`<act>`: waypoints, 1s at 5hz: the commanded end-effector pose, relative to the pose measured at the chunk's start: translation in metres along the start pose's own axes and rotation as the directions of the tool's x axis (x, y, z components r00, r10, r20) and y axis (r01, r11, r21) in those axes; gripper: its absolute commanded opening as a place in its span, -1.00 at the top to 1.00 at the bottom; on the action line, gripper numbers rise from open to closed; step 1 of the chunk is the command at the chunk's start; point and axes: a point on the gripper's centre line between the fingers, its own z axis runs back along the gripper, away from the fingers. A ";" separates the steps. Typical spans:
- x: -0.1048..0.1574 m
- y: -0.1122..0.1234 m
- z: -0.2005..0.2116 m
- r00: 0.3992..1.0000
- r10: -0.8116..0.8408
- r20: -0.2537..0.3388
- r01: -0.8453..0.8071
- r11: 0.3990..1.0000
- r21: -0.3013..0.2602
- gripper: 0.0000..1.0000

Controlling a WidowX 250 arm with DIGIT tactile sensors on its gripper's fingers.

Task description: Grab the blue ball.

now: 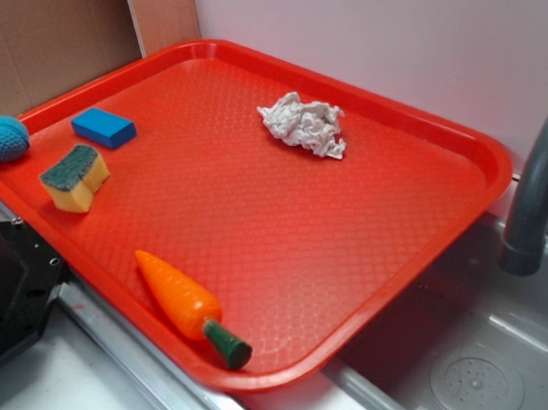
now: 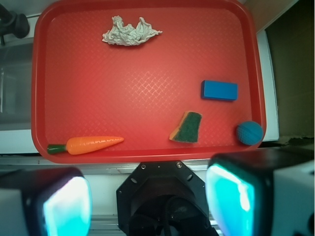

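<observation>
gripper open, high above tray, blue ball ahead-right

The red tray holds blue ball, blue block, sponge, carrot, crumpled cloth.

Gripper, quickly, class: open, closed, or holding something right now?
Gripper: open, holding nothing; its fingers stand wide apart, well short of the blue ball at the tray corner.

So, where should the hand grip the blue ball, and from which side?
Grip the blue ball across its round middle, probably coming from above. It sits against the tray rim in a corner, so a sideways approach looks blocked; the sponge stands clear of it.
</observation>
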 end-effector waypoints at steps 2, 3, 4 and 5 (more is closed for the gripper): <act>0.003 0.030 -0.049 0.979 -0.123 -0.160 0.142 0.983 0.115 -1.00; 0.007 0.052 -0.077 0.925 -0.358 -0.126 0.375 0.915 0.152 -1.00; -0.005 0.098 -0.086 0.898 -0.435 -0.067 0.439 0.879 0.187 -1.00; -0.005 0.098 -0.086 0.898 -0.435 -0.067 0.439 0.879 0.187 -1.00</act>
